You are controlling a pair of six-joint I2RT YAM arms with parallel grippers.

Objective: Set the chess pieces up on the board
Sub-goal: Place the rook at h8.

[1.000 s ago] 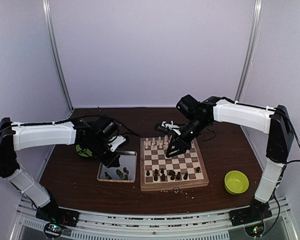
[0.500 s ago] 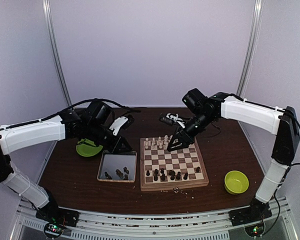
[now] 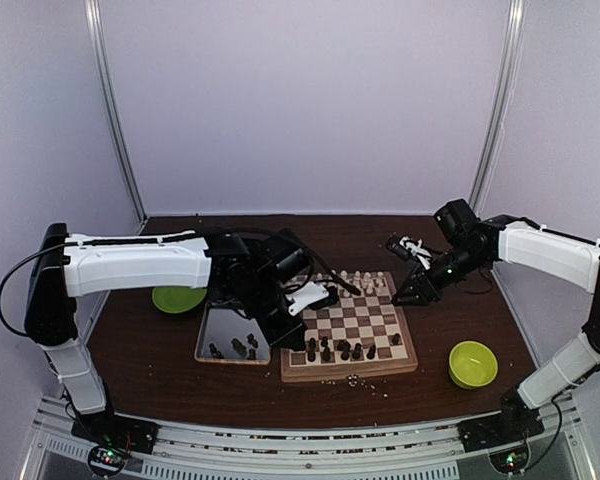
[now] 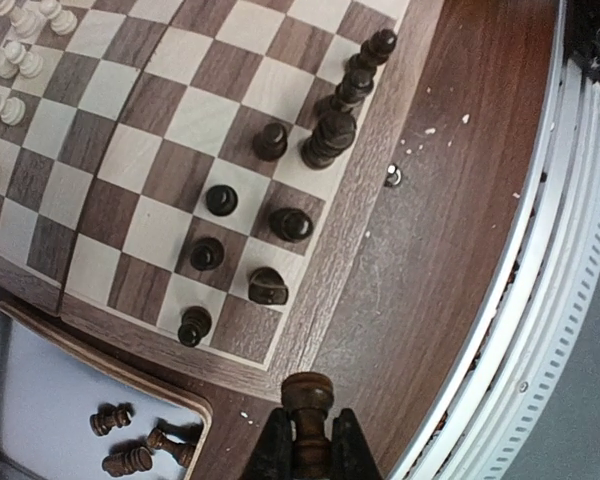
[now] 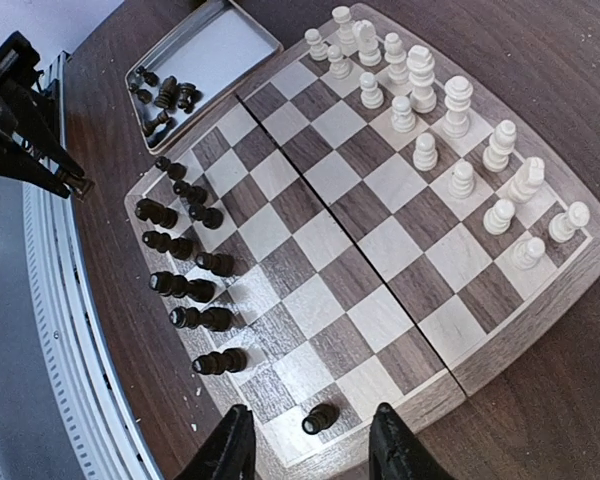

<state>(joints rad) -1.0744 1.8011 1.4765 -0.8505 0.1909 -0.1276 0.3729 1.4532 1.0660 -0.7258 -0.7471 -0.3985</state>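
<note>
The dark piece (image 4: pixel 308 392) being placed is clamped in the left pincer (image 4: pixel 308 428). Its long axis runs along the fingers. It hangs over the near rim of the board (image 4: pixel 325 270), at the corner next to the tray (image 4: pixel 40 400).

The dark pieces (image 4: pixel 221 200) already standing partly fill the two rows just ahead of it. The corner square nearest the pincer looks free, so the next move is probably a short reach forward and down. The left arm is plainly the nearer one. The right pincer (image 3: pixel 412 293) sits at the board's far right corner, its fingers spread and holding nothing.

About ten dark pieces stand on the board, though a few overlap and cannot be counted exactly. At least three more lie in the tray. Sixteen pale pieces (image 5: pixel 425 150) fill two rows at the far end. Two green bowls (image 3: pixel 473 363) sit on the bench (image 4: pixel 450 250), one on each side.
</note>
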